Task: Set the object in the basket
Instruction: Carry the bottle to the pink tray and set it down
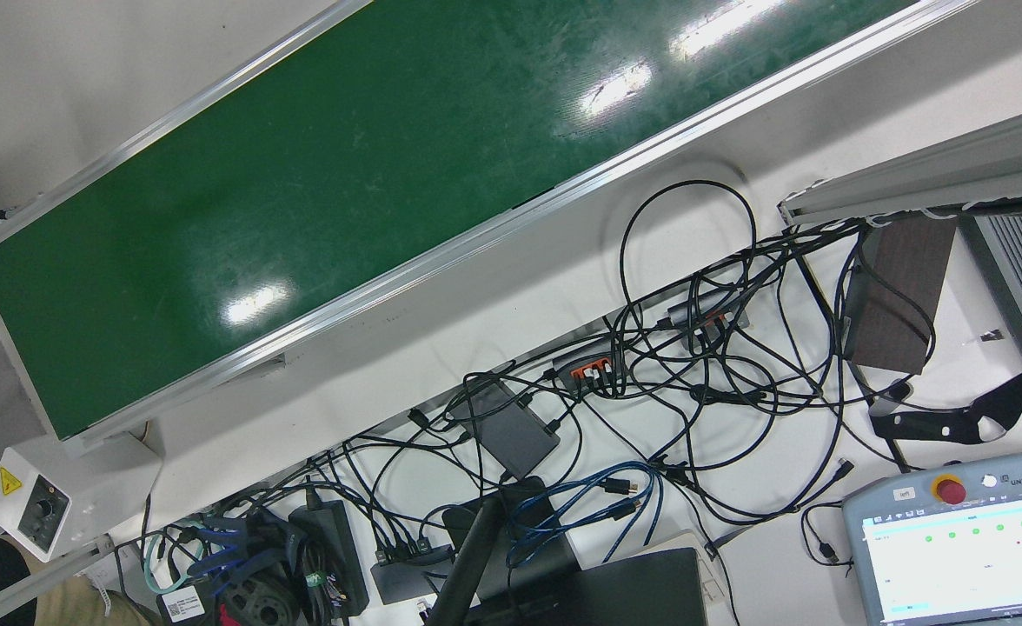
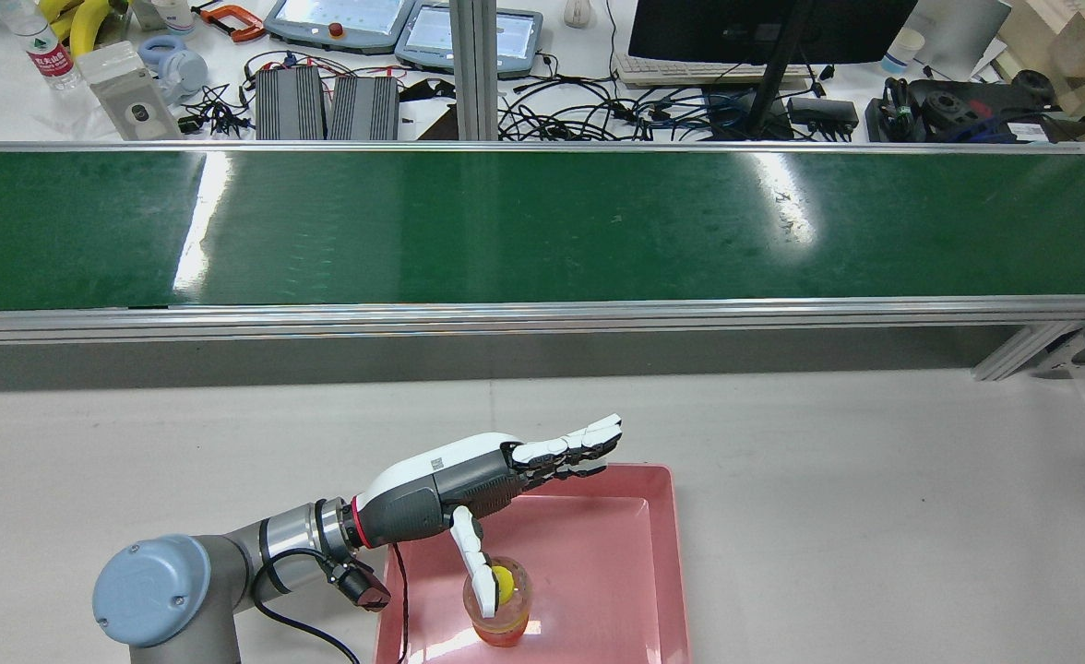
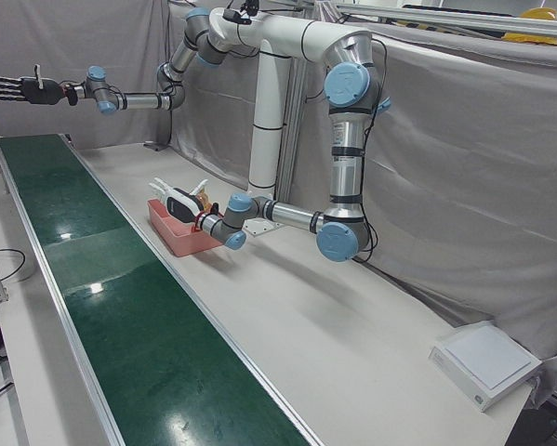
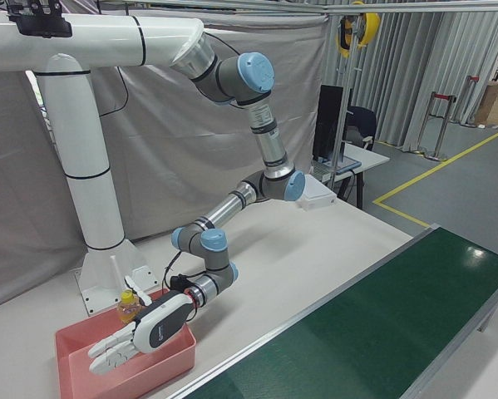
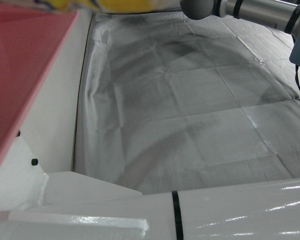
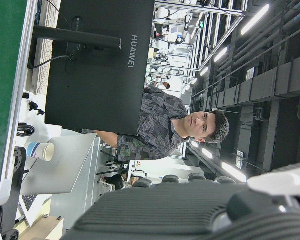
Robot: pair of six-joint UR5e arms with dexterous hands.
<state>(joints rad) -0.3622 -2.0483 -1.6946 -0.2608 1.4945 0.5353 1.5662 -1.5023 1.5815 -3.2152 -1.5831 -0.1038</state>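
A pink basket (image 2: 616, 563) lies on the white table in front of the left arm. A small bottle (image 2: 500, 609) with a yellow cap and orange contents stands upright inside it, near the front left corner. My left hand (image 2: 487, 475) hovers over the basket's left part, open, with its fingers stretched roughly parallel to the belt and the thumb hanging down in front of the bottle. The right-front view shows the hand (image 4: 140, 335) above the basket (image 4: 74, 370) and the bottle (image 4: 129, 307) behind it. My right hand (image 3: 16, 88) is raised high over the belt's far end, open and empty.
A long green conveyor belt (image 2: 542, 226) runs across beyond the table. The desk behind it holds cables (image 1: 667, 365), teach pendants (image 1: 963, 548) and a monitor. The white pedestal (image 4: 99, 241) stands behind the basket. A white box (image 3: 487, 364) sits at the table's far corner.
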